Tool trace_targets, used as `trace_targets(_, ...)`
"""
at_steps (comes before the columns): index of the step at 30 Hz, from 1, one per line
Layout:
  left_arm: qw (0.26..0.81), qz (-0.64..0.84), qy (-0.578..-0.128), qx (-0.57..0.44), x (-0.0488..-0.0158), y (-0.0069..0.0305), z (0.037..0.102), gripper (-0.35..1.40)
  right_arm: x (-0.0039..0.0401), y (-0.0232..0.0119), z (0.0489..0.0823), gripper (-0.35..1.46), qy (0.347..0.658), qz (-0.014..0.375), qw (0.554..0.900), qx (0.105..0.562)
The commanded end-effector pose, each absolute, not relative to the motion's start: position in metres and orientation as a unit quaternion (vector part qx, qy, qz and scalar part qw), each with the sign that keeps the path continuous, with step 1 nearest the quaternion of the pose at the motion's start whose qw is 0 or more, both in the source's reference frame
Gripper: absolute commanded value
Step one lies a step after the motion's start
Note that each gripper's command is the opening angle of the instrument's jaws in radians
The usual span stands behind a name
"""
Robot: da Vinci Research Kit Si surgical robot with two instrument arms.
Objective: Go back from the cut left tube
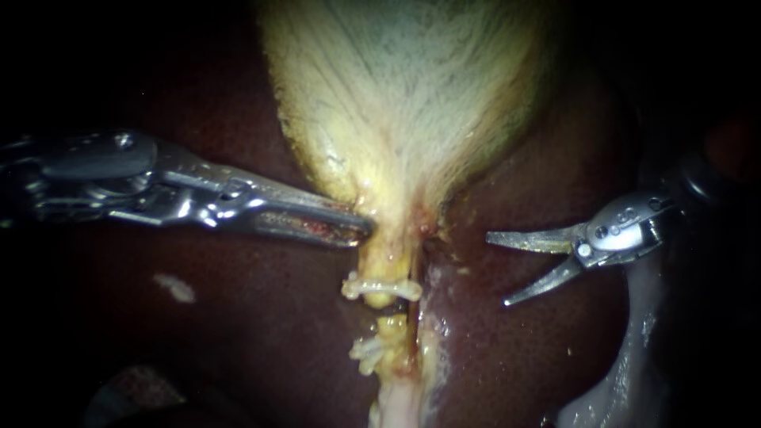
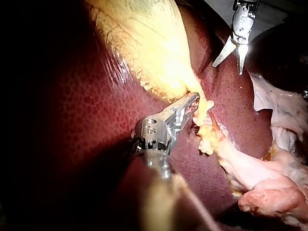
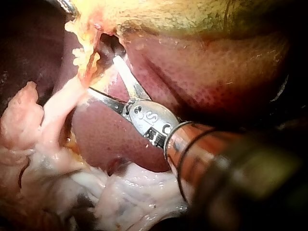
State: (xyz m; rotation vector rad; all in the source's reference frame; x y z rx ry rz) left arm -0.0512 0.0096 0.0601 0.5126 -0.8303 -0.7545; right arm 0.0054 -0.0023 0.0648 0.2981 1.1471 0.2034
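– Closest to us is the left instrument (image 1: pixel 365 228), isn't it? What's it got?
– Its jaws are nearly together, pinched on the edge of the narrow end of the gallbladder (image 1: pixel 404 87).
– And the big dark mass all round?
– That's the liver (image 1: pixel 261 341), filling the view. The gallbladder lies on it, pale yellow, tapering down between the two instruments.
– What about the right instrument (image 1: pixel 497 269)?
– It's out to the right over bare liver. Its jaws are spread wide with nothing in them, and it's well apart from the tube.
– Where's the tube, then?
– The cut tube (image 1: pixel 386 265) runs down from the gallbladder's tip, just beyond the left jaws. It's in two pieces with a small gap between them.
– Those white bits?
– Clips. The upper clip (image 1: pixel 380 287) sits across the stump on the gallbladder side. The lower clip (image 1: pixel 367 351) is on the other stump, just below the gap.
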Motion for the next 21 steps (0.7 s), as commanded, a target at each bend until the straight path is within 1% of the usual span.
trace_targets(1, 0.816, -0.353, -0.39, 0.241, -0.0514, 0.0094, 0.0603, -0.35, 0.0054, -0.0023, 0.0649, 1.41, 0.539, 0.096, 0.825, 0.141)
trace_targets(21, 0.814, -0.354, -0.39, 0.244, -0.0517, 0.0092, 0.0606, -0.35, 0.0054, -0.0023, 0.0648, 1.41, 0.539, 0.096, 0.825, 0.14)
